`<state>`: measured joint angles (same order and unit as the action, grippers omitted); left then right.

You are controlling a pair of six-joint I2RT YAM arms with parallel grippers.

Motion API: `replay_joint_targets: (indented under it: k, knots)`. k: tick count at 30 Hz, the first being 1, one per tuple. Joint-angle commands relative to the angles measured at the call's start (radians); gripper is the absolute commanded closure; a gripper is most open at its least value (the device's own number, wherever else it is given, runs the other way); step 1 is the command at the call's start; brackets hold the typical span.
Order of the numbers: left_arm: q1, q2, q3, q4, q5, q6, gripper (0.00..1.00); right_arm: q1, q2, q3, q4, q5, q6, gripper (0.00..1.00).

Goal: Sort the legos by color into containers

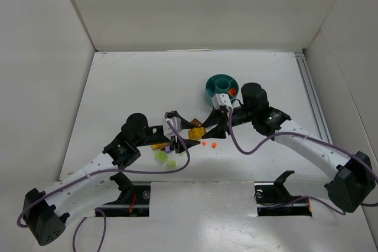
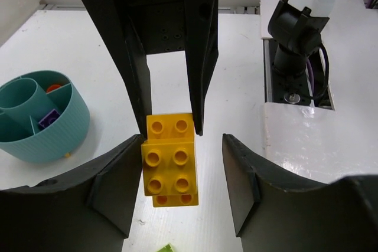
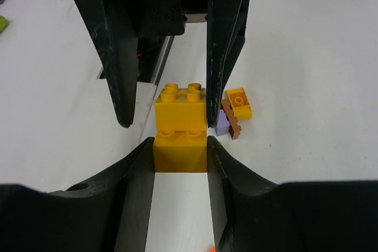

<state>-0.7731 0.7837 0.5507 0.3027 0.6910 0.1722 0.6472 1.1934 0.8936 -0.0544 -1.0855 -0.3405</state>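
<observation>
Yellow bricks (image 2: 171, 169), two snapped together, sit between both grippers near the dish (image 2: 56, 137), on its side toward the arm bases. The right gripper (image 3: 180, 143) is clamped on one end of the pair, its fingers pressed against both sides. The left gripper (image 2: 183, 143) stands parted around the other end. One of its fingers touches the brick and the other shows a clear gap, so it has no hold.

The sorting looks to be in its early part. The dish holds little that can be seen: an orange-red piece (image 2: 54, 88) in one compartment and a lilac brick (image 2: 48, 120) in the next. Nothing shows in the centre cup, and the other compartments are partly hidden.

Most of the work lies loose on the table:
- Lime green bricks (image 1: 161, 156) lie well away from the dish, beyond the grippers toward the left arm's base.
- Two orange-red bits (image 1: 204, 143) lie between the dish and the bases.
- A small yellow brick (image 3: 239, 103), a brown piece (image 3: 232, 123) and a second lilac brick (image 3: 221, 125) huddle together just beside the held pair.

No compartment shows any yellow, green or brown, so those colours are probably all to do. The joined pair, being one colour, could likely go in as it is.
</observation>
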Motion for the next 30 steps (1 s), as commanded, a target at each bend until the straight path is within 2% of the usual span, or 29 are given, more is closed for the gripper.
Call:
replay_joint_targets:
  k: [1,6,7,18,19,22,26,27,30]
  knots:
    - [-0.006,-0.037,0.032,0.073,0.039,-0.01,0.48,-0.009,0.005,0.036,-0.015,-0.031,-0.034,1.0]
    - [-0.006,-0.023,0.023,0.082,0.03,-0.01,0.55,-0.009,-0.008,0.036,-0.015,-0.05,-0.045,1.0]
    - [-0.006,-0.023,0.034,0.072,0.03,-0.01,0.59,-0.009,-0.008,0.036,-0.015,-0.05,-0.045,1.0]
    - [-0.006,0.042,0.064,0.036,0.004,-0.03,0.59,-0.027,-0.031,0.054,-0.033,-0.017,-0.045,1.0]
    - [-0.006,0.042,0.064,0.036,0.004,-0.03,0.64,-0.027,-0.04,0.054,-0.033,-0.005,-0.054,1.0]
    - [-0.006,0.022,0.055,0.036,-0.005,-0.039,0.73,-0.038,-0.04,0.054,-0.079,0.033,-0.084,1.0]
    - [-0.006,0.002,0.045,0.055,-0.025,-0.059,0.9,-0.047,-0.04,0.074,-0.169,0.058,-0.135,1.0]
    - [-0.006,-0.007,0.045,0.055,-0.025,-0.059,0.98,-0.047,-0.04,0.083,-0.179,0.067,-0.147,1.0]
    - [-0.006,-0.008,0.045,0.055,-0.053,-0.059,1.0,-0.06,-0.049,0.094,-0.234,0.113,-0.176,1.0]
